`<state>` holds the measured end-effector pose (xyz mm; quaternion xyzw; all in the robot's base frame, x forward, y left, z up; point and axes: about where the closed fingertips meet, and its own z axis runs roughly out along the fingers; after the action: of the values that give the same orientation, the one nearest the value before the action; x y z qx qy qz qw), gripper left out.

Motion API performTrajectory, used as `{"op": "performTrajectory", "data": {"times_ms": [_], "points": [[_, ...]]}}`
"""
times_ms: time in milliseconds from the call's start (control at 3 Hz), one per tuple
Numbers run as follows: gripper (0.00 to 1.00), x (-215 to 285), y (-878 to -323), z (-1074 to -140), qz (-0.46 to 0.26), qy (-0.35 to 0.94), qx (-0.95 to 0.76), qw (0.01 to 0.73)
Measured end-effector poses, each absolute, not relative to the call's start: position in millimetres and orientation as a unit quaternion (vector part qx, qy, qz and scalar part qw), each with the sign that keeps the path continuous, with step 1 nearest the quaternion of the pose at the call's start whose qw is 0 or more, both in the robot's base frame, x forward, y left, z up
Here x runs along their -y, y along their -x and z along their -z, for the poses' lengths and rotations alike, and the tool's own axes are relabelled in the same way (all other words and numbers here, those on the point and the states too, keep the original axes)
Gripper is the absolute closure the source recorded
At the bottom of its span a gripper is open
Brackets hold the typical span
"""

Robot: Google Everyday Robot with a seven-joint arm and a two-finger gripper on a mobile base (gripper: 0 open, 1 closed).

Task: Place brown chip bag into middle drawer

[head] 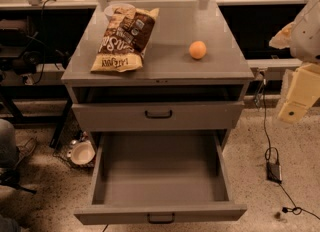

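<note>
The brown chip bag (125,38) lies flat on the left half of the grey cabinet top (200,26), its cream-tan end band towards the front edge. The middle drawer (160,176) is pulled fully out below it and is empty, with its dark bar handle (161,218) at the bottom of the view. My gripper (299,93) hangs at the right edge of the view, beside the cabinet, well apart from the bag and above floor level. It holds nothing that I can see.
A small orange fruit (197,49) sits on the right of the cabinet top. A white bowl (119,9) stands behind the bag. The upper handled drawer (158,114) is closed. On the floor are a white dish (82,152) at left and a cable with adapter (274,171) at right.
</note>
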<state>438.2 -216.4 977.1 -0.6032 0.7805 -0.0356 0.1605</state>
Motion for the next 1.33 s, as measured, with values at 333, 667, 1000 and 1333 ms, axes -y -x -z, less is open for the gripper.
{"op": "performTrajectory", "data": {"times_ms": [333, 667, 1000, 1333], "points": [[0.00, 216, -439, -978, 0.037, 0.603, -0.780, 0.163], [0.00, 199, -497, -994, 0.061, 0.630, -0.744, 0.215], [0.00, 151, -583, -998, 0.097, 0.684, -0.682, 0.242], [0.00, 96, -641, -981, 0.129, 0.734, -0.628, 0.223]]}}
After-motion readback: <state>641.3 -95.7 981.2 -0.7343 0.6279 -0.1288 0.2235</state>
